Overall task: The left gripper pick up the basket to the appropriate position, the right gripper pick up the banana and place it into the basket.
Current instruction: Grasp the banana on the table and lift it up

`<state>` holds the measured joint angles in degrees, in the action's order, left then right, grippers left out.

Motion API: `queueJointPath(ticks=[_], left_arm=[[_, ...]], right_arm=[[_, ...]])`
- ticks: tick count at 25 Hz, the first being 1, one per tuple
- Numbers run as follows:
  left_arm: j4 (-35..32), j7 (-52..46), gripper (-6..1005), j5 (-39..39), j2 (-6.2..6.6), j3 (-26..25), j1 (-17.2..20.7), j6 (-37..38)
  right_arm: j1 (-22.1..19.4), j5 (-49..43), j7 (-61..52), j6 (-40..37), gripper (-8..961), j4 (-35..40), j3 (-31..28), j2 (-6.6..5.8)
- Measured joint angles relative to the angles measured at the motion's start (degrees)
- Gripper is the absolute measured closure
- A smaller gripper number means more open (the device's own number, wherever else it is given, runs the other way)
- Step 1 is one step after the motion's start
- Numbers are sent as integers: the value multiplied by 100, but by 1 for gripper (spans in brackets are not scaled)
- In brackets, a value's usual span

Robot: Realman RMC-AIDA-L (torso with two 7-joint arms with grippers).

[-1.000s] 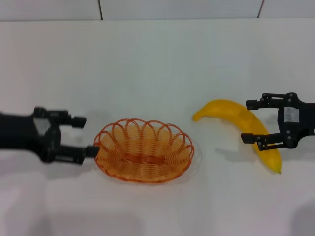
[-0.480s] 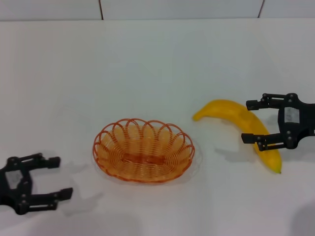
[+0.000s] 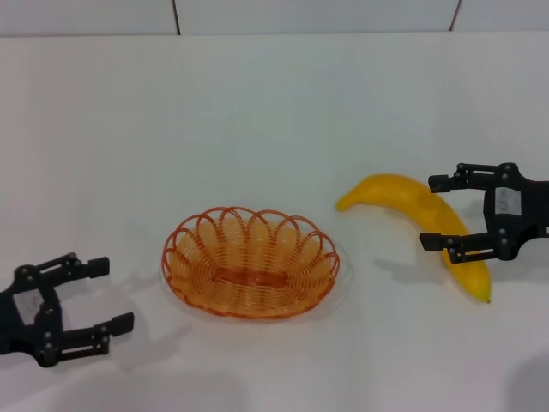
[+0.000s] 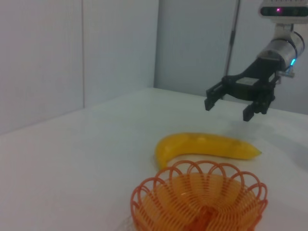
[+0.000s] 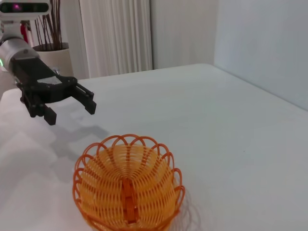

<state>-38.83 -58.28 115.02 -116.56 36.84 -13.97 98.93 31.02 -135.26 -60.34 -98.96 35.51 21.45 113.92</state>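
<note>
A: Where is the basket (image 3: 250,262)?
B: On the white table (image 3: 257,120), empty. The left gripper (image 3: 101,296) hangs apart from it on the robot's left, fingers spread, holding nothing.
A: And the banana (image 3: 422,225)?
B: Lying right of the basket. The right gripper (image 3: 433,212) hovers above it, fingers open, not yet closed. Grasping, carrying and placing all remain

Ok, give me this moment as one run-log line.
left gripper: open, clear of orange wire basket | right gripper: open, hovering above curved yellow banana, not lifted | basket: empty, on white table
</note>
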Motion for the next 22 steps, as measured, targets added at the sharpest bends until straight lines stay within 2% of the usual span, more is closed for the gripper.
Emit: queueJointPath(ticks=[9,14,17,19,22], left_arm=[[18,-179,149,269,8,-106,-122,-8],[21,-180,149,272,11,-109,-148,-8],[23,-186,149,275,11,-111,-169,-8],[25,-199,149,275,11,-113,-180,-7],[25,-234,149,275,11,-115,-220,-6]], right_arm=[[0,5,-8,-12,206,30,-2,-2],[-8,382,-174,-430,209,408,-9,-2],[-62,664,-801,-795,210,1243,8,57],[-69,624,-1597,-922,212,2075,151,146],[-83,440,-2738,-959,213,3354,737,225]])
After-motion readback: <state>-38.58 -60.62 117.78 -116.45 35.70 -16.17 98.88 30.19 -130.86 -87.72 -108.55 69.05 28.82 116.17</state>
